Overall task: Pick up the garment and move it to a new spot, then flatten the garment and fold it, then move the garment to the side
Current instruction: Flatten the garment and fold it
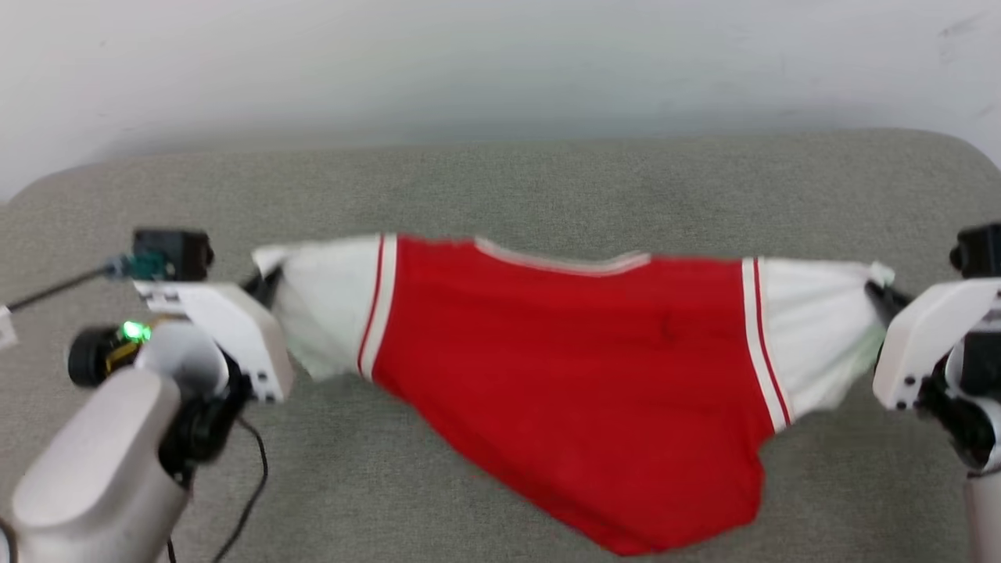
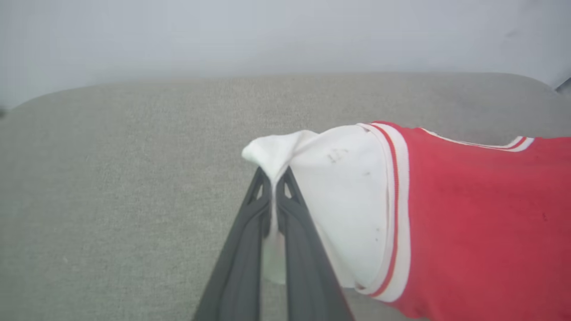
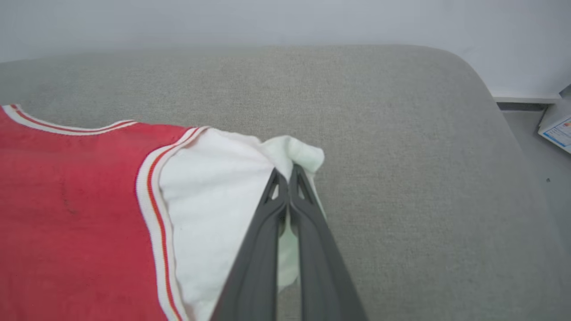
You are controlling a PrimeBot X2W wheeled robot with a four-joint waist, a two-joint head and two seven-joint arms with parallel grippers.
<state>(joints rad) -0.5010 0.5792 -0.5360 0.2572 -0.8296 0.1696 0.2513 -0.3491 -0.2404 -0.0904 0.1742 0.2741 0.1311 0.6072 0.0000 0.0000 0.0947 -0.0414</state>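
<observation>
Over the middle of the grey pad (image 1: 500, 188), one garment (image 1: 586, 375) hangs stretched left to right between my two grippers. Left gripper (image 1: 266, 281): fingers pinched together on the tip of the left white sleeve (image 2: 339, 200). One loose black cable (image 1: 250, 485) trails by the left forearm near the pad's near edge. Red body sags toward the near edge; I cannot tell if the hem touches the pad. Plain red side up, no lettering seen. Right gripper (image 1: 876, 291): fingers clamped on the tip of the right white sleeve (image 3: 214, 209). Bare pad lies open along the whole far edge and beyond both grippers. Pale wall (image 1: 500, 62) behind; grey floor (image 3: 535, 147) past the rounded far right corner.
</observation>
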